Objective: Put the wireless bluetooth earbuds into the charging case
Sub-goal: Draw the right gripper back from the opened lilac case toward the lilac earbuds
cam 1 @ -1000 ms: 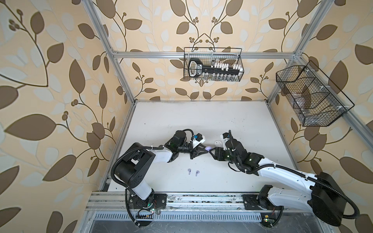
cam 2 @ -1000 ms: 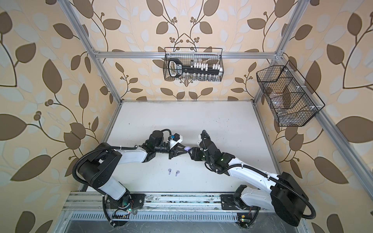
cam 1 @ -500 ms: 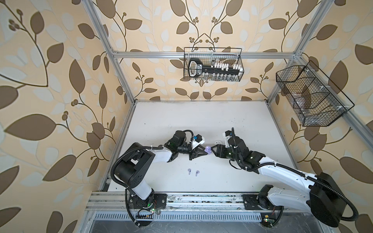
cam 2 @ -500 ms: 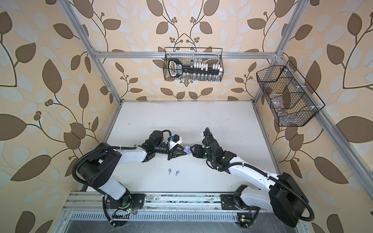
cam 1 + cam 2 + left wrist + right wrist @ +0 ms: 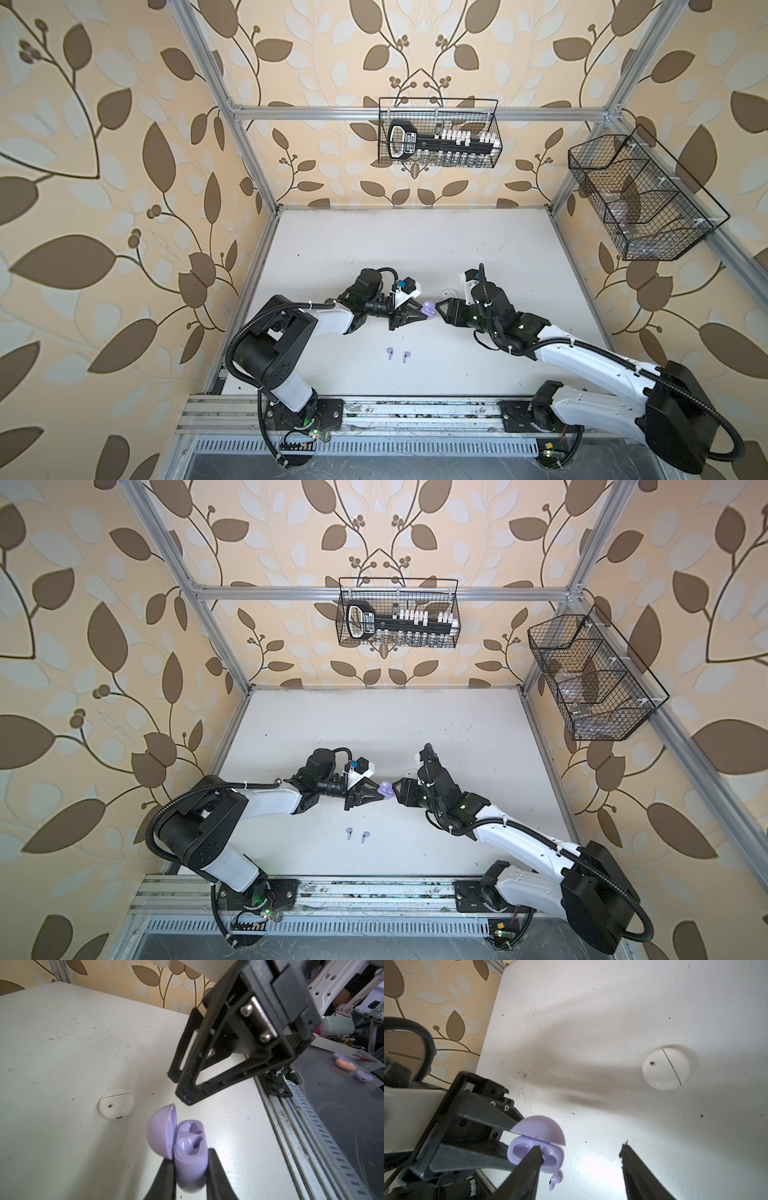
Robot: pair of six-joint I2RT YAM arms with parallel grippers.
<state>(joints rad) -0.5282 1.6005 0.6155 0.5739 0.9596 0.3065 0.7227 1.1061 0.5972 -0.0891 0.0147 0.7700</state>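
- In both top views, I am pinching the lilac charging case (image 5: 429, 311) in my left hand (image 5: 424, 316) over the middle of the bench (image 5: 374, 249). My right hand (image 5: 441, 311), which was pressed up against the case a second ago, is now standing just clear of it, spread and carrying nothing.
- The two lilac earbuds (image 5: 348, 833) are lying side by side on the bench, nearer its front edge, exactly where they were a second ago.
- In the left wrist view, my left fingers (image 5: 166, 1178) are squeezing the case base from both sides. The lid (image 5: 160, 1132) is standing open and both wells are showing empty. A closed white case (image 5: 116, 1104) is sitting apart on the bench.
- In the right wrist view, my right fingers (image 5: 633, 1167) are standing wide apart with only bench between them, and one earbud is showing just past the case.
- I am judging the opening done: my right hand is free to fetch an earbud while my left is steadying the case.
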